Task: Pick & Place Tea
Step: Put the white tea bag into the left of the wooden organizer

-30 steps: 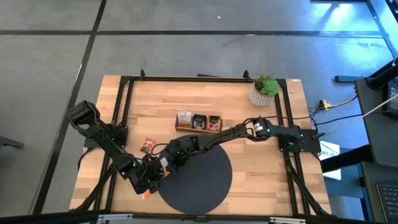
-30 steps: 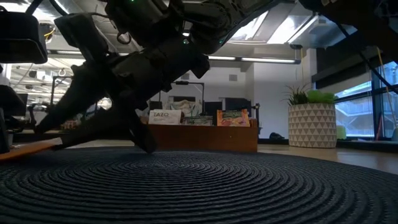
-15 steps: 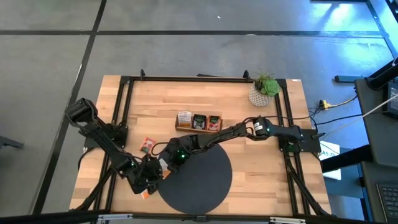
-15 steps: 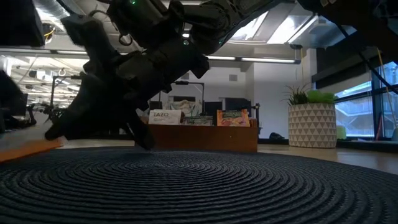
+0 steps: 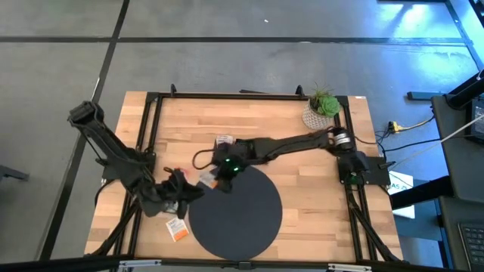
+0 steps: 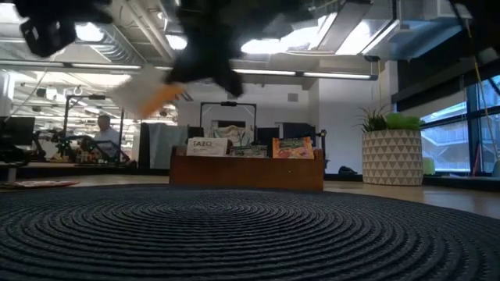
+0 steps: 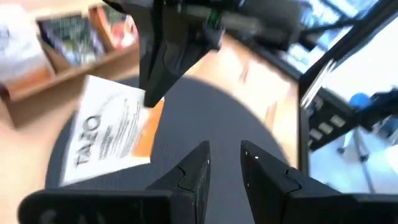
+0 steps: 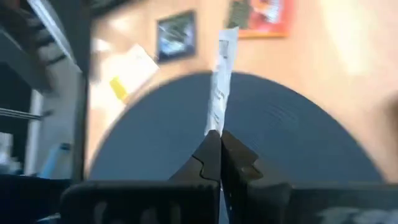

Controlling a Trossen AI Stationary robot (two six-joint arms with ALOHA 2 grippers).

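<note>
My right end effector is clenched on a white-and-orange tea sachet, pinching its lower edge so it stands up between the fingertips. In the high view that right end effector sits over the bench at the upper-left rim of the dark round mat, with the sachet lifted off the surface; the low view shows it hanging in the air above the mat.

My left end effector is empty, fingers a little apart. In the high view it is just left of the mat, close to the right one.

Another white-and-orange sachet lies flat on the bench by the mat's lower-left edge.

The wooden tray stands behind the mat with upright sachets in its compartments. A potted plant is at the far right corner. A person sits in the room beyond.
</note>
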